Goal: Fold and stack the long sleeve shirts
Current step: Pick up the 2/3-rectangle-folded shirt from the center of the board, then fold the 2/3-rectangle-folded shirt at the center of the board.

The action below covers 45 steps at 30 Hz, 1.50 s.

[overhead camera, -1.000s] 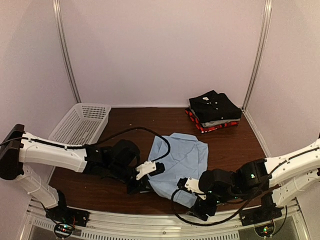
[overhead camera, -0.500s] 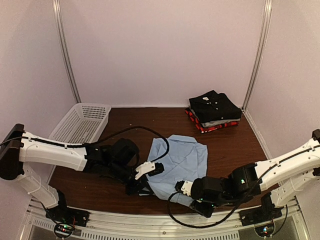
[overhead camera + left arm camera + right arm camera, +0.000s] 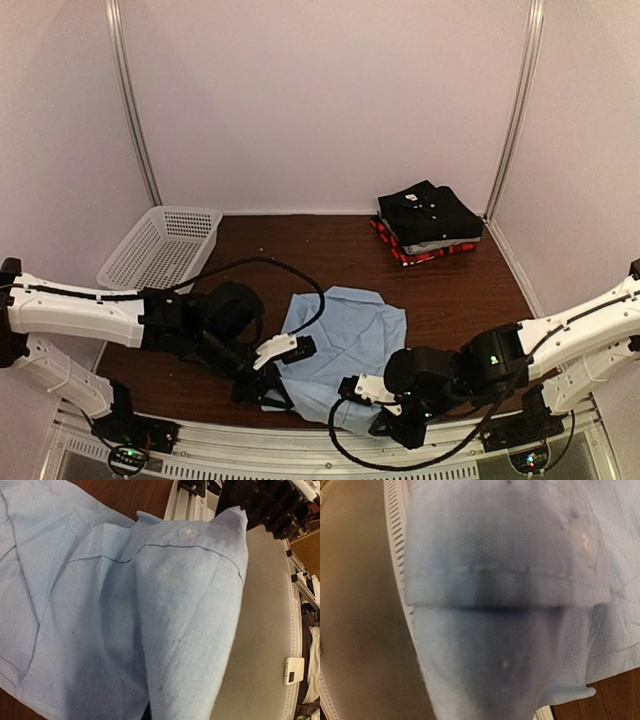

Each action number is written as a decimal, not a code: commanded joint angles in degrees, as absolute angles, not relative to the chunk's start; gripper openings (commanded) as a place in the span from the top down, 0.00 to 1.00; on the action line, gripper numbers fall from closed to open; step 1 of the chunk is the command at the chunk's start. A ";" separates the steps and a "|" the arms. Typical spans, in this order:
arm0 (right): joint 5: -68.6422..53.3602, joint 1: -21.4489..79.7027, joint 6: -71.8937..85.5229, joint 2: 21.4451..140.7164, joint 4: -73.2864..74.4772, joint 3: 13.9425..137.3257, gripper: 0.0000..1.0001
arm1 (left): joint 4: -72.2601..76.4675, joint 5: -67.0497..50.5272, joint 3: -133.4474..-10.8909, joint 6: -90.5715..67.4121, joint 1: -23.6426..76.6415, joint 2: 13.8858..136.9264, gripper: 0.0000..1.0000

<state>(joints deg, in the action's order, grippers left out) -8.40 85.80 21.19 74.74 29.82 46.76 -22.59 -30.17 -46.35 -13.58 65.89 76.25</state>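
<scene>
Cloth fills both wrist views: the light blue shirt hides the fingers there, though the left wrist view shows a stitched seam and a pale button. From above, the left gripper and right gripper are clamped tight on the shirt's near edge, low over the table. The folded shirt stack — black on top — sits far right.

We see the spread shirt low in the middle of the top view, on the table. The basket lies at mid-left, and the stack of folded shirts behind at right. The left gripper meets the shirt's lower-left edge, and the right gripper its lower-right.
</scene>
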 commanded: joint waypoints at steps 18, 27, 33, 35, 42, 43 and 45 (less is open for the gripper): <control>-43.95 61.62 15.88 71.99 28.58 48.27 0.91 | -14.94 -52.64 -50.08 -18.36 50.45 79.65 1.00; -48.33 46.79 11.31 80.96 34.85 52.36 0.81 | -18.62 -60.97 -62.61 -12.87 42.14 96.03 1.00; -47.34 40.34 14.08 83.29 31.34 52.61 0.68 | -21.70 -61.94 -71.84 -8.95 40.35 107.58 0.96; -47.31 38.73 15.50 83.60 28.29 51.47 0.66 | -22.35 -61.51 -74.40 -8.12 39.65 109.73 0.89; -49.15 34.97 18.09 86.32 18.28 47.20 0.65 | -27.04 -60.84 -83.39 -3.23 37.12 117.88 0.60; -49.51 34.53 18.24 86.80 16.96 46.86 0.66 | -27.12 -60.60 -84.35 -3.25 36.52 118.69 0.56; -50.67 33.32 18.53 87.93 14.39 45.99 0.69 | -26.97 -60.85 -85.96 -3.17 35.07 120.09 0.49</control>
<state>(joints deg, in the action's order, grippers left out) -47.83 35.20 17.02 86.15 22.37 47.75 -25.71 -59.72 -82.50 -5.80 37.58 117.47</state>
